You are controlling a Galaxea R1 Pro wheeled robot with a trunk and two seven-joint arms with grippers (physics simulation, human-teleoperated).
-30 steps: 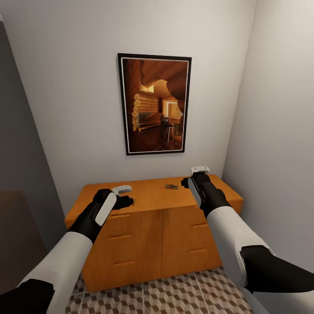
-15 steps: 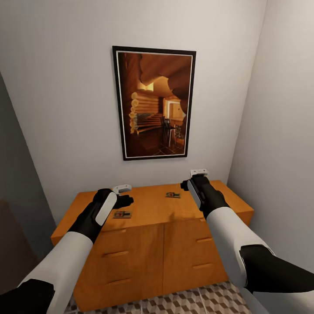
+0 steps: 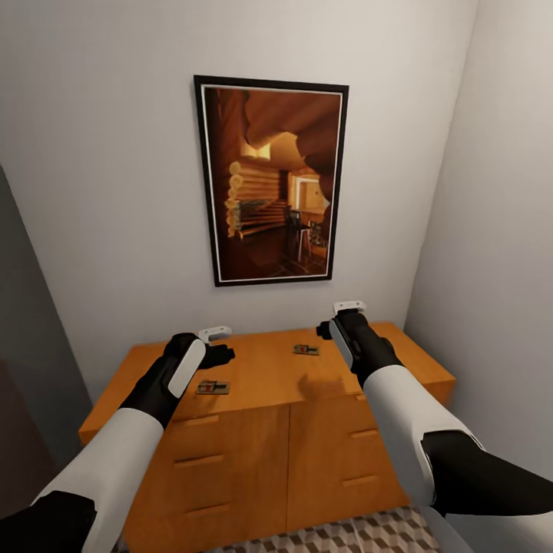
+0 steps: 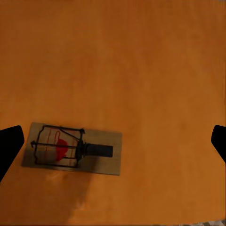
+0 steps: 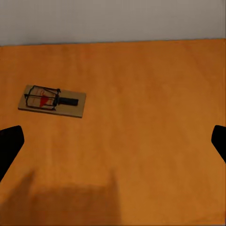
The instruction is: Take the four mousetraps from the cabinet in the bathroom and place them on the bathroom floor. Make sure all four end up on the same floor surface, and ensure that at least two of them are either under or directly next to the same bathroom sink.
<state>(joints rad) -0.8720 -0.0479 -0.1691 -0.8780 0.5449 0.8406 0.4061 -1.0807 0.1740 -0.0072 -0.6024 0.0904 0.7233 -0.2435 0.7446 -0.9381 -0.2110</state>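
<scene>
The orange-brown cabinet (image 3: 261, 453) stands against the wall ahead of me. Two mousetraps lie flat on its top. One mousetrap (image 3: 213, 387) (image 4: 73, 149) is near the front edge, just below my left gripper (image 3: 217, 350), which hovers open above the top. The other mousetrap (image 3: 305, 350) (image 5: 52, 101) is farther back, to the left of my right gripper (image 3: 332, 327), which is also open and held above the top. Both wrist views show black fingertips (image 4: 9, 146) (image 5: 9, 146) spread wide with nothing between them. A strip of the bathroom floor (image 3: 346, 538) shows at the cabinet's foot.
A framed picture (image 3: 269, 180) of a log interior hangs above the cabinet. A grey wall (image 3: 499, 230) closes in on the right, and a dark panel (image 3: 23, 346) stands on the left. The drawer fronts carry wooden bar handles (image 3: 198, 461).
The whole view has moved closer to the cabinet, so more of its top shows. The mousetrap under the left gripper has come into sight. Both arms keep the same pose.
</scene>
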